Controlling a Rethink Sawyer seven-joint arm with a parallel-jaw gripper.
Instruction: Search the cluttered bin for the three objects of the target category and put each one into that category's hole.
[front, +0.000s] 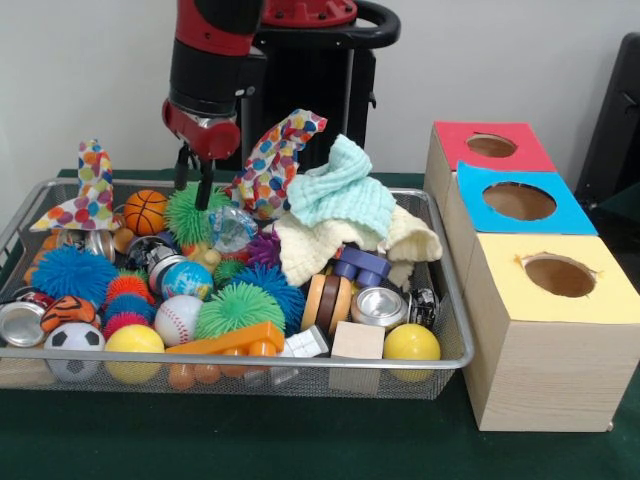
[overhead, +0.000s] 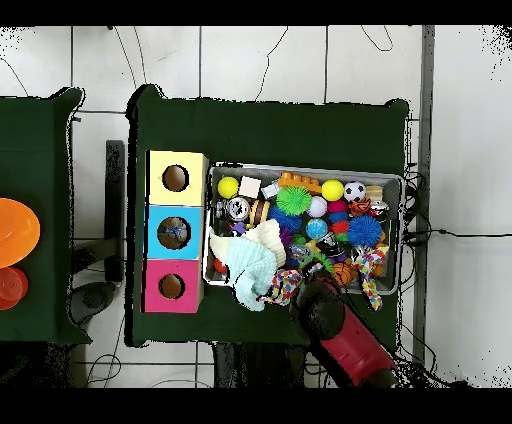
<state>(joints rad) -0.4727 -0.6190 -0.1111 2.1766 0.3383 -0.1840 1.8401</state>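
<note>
You are in the search step: your pincer (front: 193, 190) hangs with its tips apart and empty over the green spiky ball (front: 190, 215) toward the back of the bin (front: 452, 300), left of centre. Next, lower and grip. To the right wait 3 boxes (front: 548, 330), all on the green-clothed surface (front: 250, 440) before a white wall.
</note>
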